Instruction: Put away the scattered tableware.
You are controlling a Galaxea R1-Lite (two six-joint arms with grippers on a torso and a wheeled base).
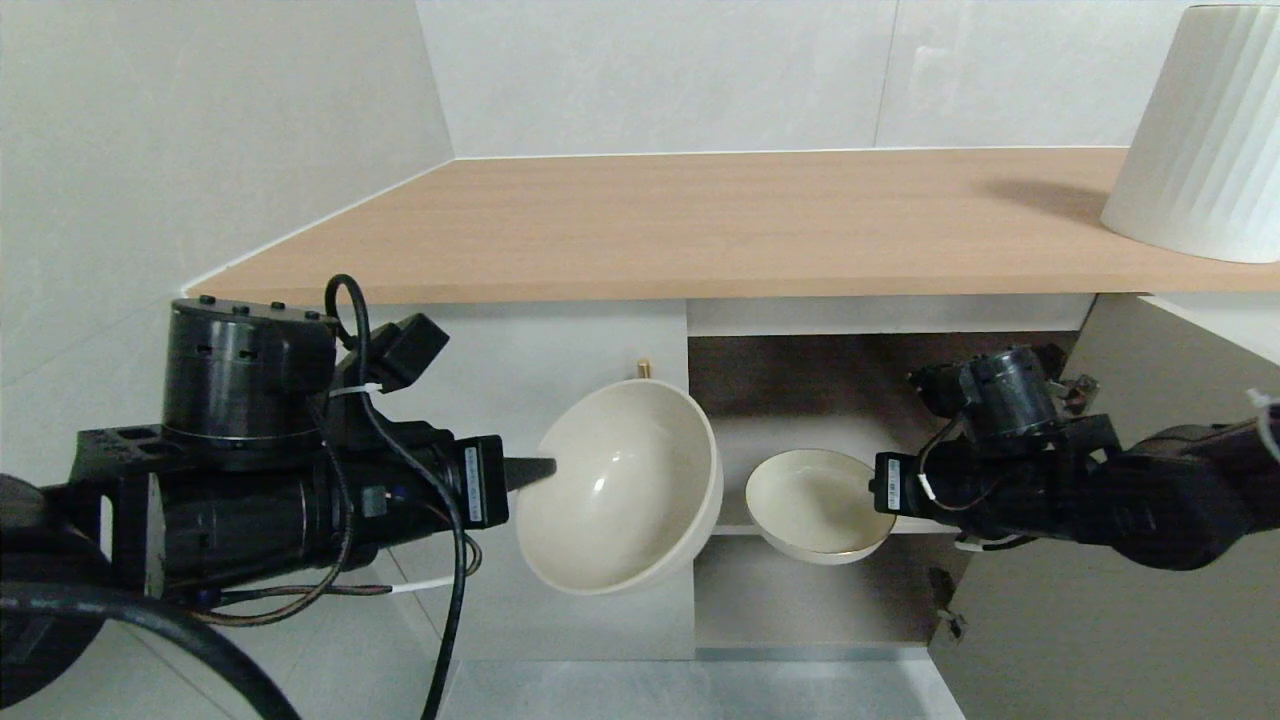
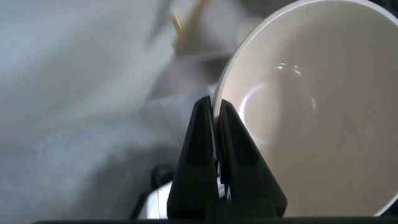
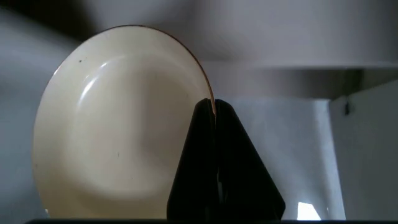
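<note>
A large cream bowl point(image 1: 620, 490) hangs tilted in front of the cabinet, its opening toward me. My left gripper point(image 1: 535, 468) is shut on its rim; in the left wrist view the fingers point(image 2: 202, 134) pinch the edge of that bowl point(image 2: 311, 112). A smaller cream bowl with a thin gold rim point(image 1: 815, 503) is held at the mouth of the open cabinet. My right gripper point(image 1: 880, 495) is shut on its edge, and in the right wrist view the small bowl point(image 3: 118, 118) sits clamped between the dark fingers point(image 3: 202, 130).
The open cabinet point(image 1: 820, 400) below the wooden counter point(image 1: 700, 220) has a white shelf point(image 1: 740, 440). Its door point(image 1: 1100, 600) swings open at the right. A closed white door with a brass handle point(image 1: 643, 367) is on the left. A white ribbed lampshade point(image 1: 1200, 130) stands on the counter.
</note>
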